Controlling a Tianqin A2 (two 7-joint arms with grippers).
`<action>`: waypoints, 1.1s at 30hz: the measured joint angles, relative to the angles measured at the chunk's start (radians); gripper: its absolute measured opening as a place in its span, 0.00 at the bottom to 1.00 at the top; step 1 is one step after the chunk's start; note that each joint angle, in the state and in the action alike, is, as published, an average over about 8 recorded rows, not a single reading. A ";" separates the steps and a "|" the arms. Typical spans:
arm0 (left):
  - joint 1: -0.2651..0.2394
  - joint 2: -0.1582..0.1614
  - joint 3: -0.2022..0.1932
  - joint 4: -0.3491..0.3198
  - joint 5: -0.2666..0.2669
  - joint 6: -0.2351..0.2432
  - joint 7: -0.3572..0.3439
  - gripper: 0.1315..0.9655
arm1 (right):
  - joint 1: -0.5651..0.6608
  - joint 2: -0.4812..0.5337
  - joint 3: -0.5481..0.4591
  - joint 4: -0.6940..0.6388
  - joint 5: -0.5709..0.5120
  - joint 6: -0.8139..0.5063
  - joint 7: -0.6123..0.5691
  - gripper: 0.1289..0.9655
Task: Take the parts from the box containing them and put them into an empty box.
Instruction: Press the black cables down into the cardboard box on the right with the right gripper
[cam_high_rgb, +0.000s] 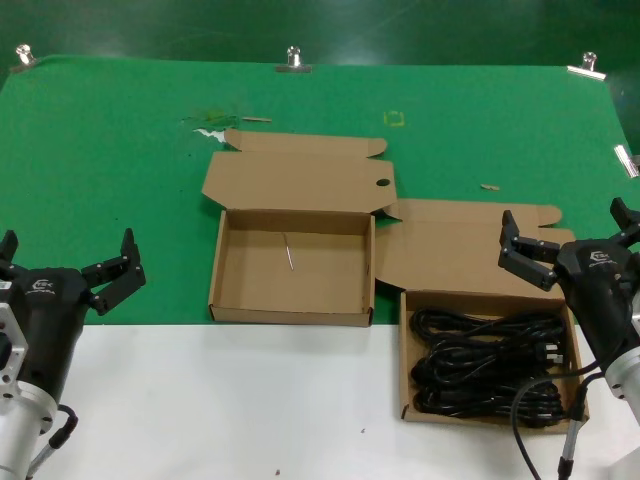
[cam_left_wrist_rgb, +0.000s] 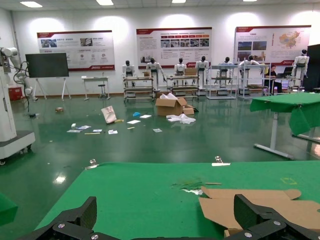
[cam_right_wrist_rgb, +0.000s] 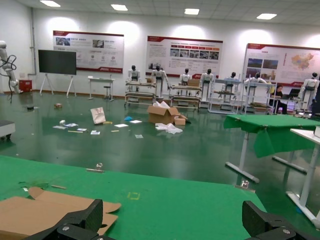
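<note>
Your left gripper (cam_high_rgb: 68, 268) and right gripper (cam_high_rgb: 568, 230) hover spread; cords (cam_high_rgb: 490, 365) fill the right box (cam_high_rgb: 406, 365), left box (cam_high_rgb: 216, 270) nearly bare.

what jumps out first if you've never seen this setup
Two open cardboard boxes sit on the table: the empty box at the centre, nearly bare inside, and the box of black power cords toward the robot's right, crowded with coils. The left hand and right hand hover open at either side, holding nothing.
</note>
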 joint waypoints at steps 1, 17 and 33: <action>0.000 0.000 0.000 0.000 0.000 0.000 0.000 1.00 | 0.000 0.000 0.000 0.000 0.000 0.000 0.000 1.00; 0.000 0.000 0.000 0.000 0.000 0.000 0.000 1.00 | 0.000 0.000 0.000 0.000 0.000 0.000 0.000 1.00; 0.000 0.000 0.000 0.000 0.000 0.000 0.000 1.00 | 0.000 0.000 0.000 0.000 0.000 0.000 0.000 1.00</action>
